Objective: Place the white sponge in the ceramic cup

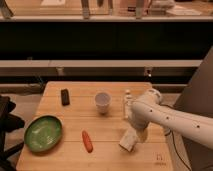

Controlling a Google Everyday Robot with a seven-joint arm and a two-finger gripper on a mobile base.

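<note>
On the wooden table, far left, sits a green bowl; its inside shows only plain green. Behind it and a little to the right, a small black block lies flat near the table's back edge. Further right, toward the front, an orange-red carrot-like piece lies on the wood, well apart from the bowl.

Near the middle stands the cup, upright, its round mouth open and showing a pale inside. The sponge is outside it: it sits on the table to the cup's right and nearer the front edge, tilted at an angle. Between cup and arm, at the back, a small whitish bottle stands upright.

The white arm reaches in from the right, bends just beside the bottle and points down. The gripper is at its end, right over the sponge's upper right part. Whether it is spread or pinching the sponge cannot be told.
</note>
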